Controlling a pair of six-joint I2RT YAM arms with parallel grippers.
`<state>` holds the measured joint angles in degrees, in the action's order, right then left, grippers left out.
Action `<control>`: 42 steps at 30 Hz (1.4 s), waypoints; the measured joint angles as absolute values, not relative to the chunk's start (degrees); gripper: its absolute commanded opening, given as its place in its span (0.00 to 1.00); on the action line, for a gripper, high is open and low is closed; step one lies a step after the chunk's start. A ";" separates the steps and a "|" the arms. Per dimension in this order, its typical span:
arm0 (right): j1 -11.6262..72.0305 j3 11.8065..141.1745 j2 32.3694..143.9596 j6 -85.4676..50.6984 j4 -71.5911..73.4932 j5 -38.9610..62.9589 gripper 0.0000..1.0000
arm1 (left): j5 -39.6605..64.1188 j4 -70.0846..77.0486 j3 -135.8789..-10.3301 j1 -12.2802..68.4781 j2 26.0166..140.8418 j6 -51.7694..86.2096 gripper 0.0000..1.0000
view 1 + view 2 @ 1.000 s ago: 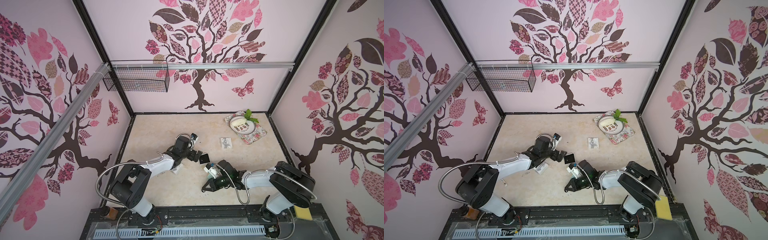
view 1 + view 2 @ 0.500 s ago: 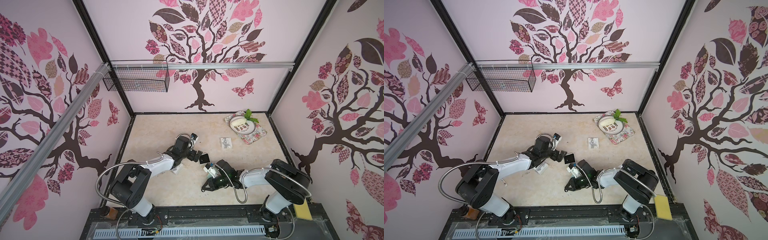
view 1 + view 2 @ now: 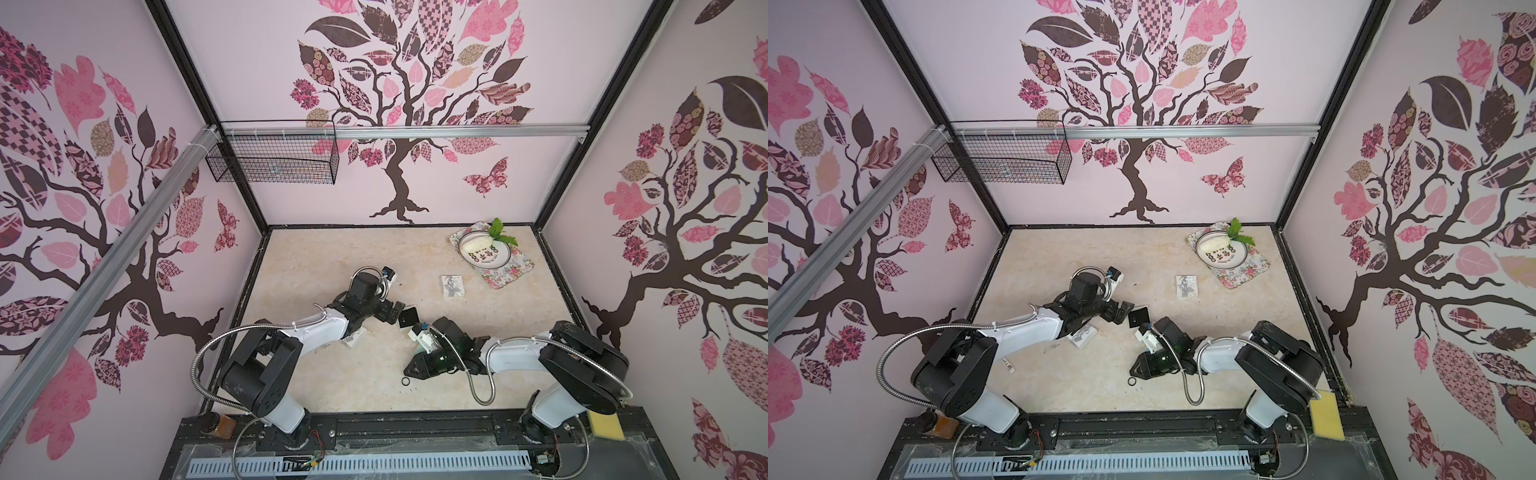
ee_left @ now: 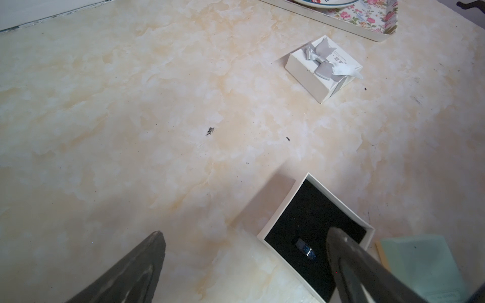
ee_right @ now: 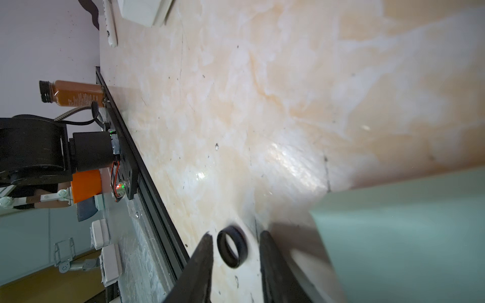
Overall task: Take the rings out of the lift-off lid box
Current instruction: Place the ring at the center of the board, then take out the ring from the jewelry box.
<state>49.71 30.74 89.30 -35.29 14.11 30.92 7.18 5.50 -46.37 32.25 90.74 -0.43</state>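
Note:
The lift-off lid box is white with a black lining and stands open. It appears as a dark square in both top views. One dark ring sits in its slot. My left gripper is open at the box's edge, with one finger over the lining. A thick black ring lies on the table near the front. My right gripper is open around it without touching it, low over the table.
A shut white box with a grey bow stands to the right. Behind it is a floral tray holding a plate. A white lid-like piece lies under the left arm. At the front rail are a bottle and a yellow sponge.
My right gripper's jaws have spread apart, and the black ring now lies free between them. The left arm has not moved.

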 measured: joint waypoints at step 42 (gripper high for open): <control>42.26 58.39 99.13 -19.42 -3.64 8.03 0.31 | 11.75 12.23 -44.86 29.50 93.56 0.03 0.98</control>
<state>42.26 58.39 99.13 -19.42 -3.64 8.03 11.75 12.23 -44.86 29.50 93.56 0.03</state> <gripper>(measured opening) 0.313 0.982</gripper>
